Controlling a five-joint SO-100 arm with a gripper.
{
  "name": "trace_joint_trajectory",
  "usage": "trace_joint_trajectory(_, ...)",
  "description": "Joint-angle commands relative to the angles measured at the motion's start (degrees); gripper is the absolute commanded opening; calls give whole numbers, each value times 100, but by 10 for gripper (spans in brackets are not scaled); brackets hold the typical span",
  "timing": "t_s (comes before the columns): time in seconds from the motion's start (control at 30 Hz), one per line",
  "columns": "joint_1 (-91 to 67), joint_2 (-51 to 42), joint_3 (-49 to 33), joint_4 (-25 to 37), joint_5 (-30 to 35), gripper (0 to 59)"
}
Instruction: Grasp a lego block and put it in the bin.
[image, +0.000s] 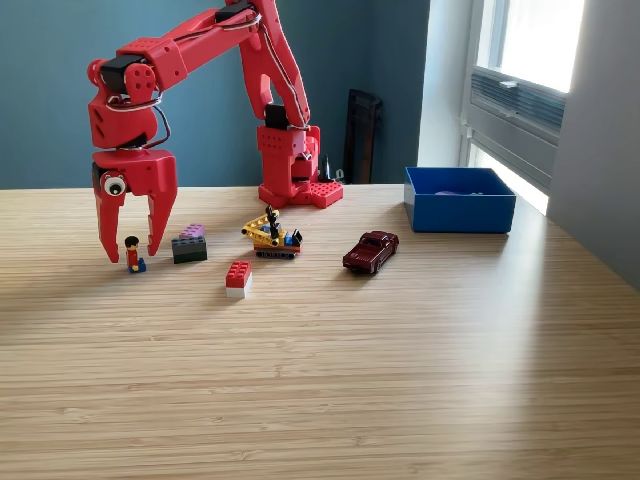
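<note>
My red gripper (132, 248) hangs at the exterior view's left, pointing down, jaws open. A small lego figure (133, 255) with a red body stands on the table between the two fingertips; I cannot tell whether the fingers touch it. Just right of it sits a dark block with a pink one behind it. A red block on a white one (238, 279) lies nearer the front. A yellow lego vehicle (272, 236) stands in the middle. The blue bin (458, 211) sits at the back right, far from the gripper.
A dark red toy car (371, 251) sits between the lego vehicle and the bin. The arm's red base (297, 175) is bolted at the table's back edge. A window and wall close the right side.
</note>
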Motion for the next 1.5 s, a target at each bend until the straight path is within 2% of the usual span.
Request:
trace_joint_trajectory(0.03, 53, 114, -378, -62, -44, 152)
trace_joint_trajectory(0.6, 53, 105, -404, -35, -62, 128)
trace_joint_trajectory(0.73, 62, 105, -404, -35, -26, 40)
trace_joint_trajectory(0.83, 79, 105, -396, -26, 18, 1)
trace_joint_trajectory(1.07, 35, 105, -387, -18, 26, 1)
trace_joint_trajectory(1.23, -35, 114, -809, 448, 35, 1)
trace_joint_trajectory(1.5, -334, 193, -2083, 1389, -53, 1)
